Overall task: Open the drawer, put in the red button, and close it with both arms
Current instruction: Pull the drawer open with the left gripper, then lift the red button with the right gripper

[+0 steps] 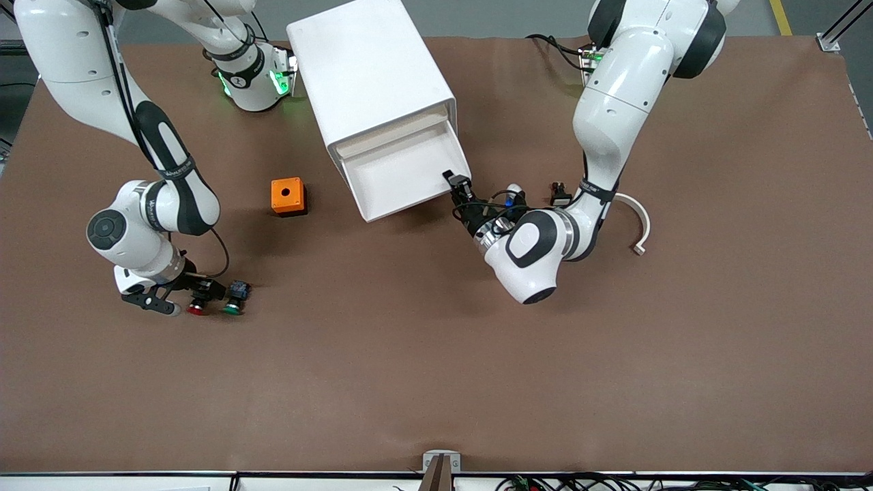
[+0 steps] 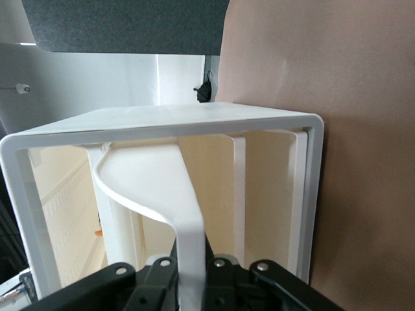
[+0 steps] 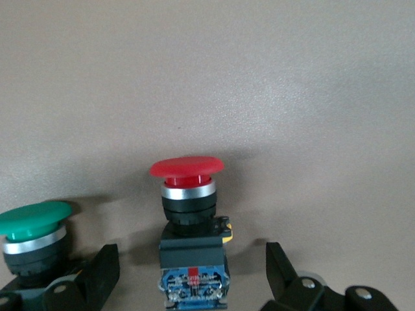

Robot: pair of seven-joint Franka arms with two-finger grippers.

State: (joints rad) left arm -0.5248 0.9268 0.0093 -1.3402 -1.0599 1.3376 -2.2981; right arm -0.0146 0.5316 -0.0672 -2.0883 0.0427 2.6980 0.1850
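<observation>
One step is done: the left gripper [image 1: 455, 183] is clamped on the pulled-out white tray drawer [image 1: 402, 174], while the wide-open right gripper [image 1: 179, 302] straddles the unlifted small red-capped button [image 1: 198, 308] at lower left.

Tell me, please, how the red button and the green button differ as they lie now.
The red button has a red cap and lies between the open fingers of the right hand; the green button has a green cap and lies just outside one finger. Both share mushroom caps, silver collars and black bodies, lying side by side on the table.
</observation>
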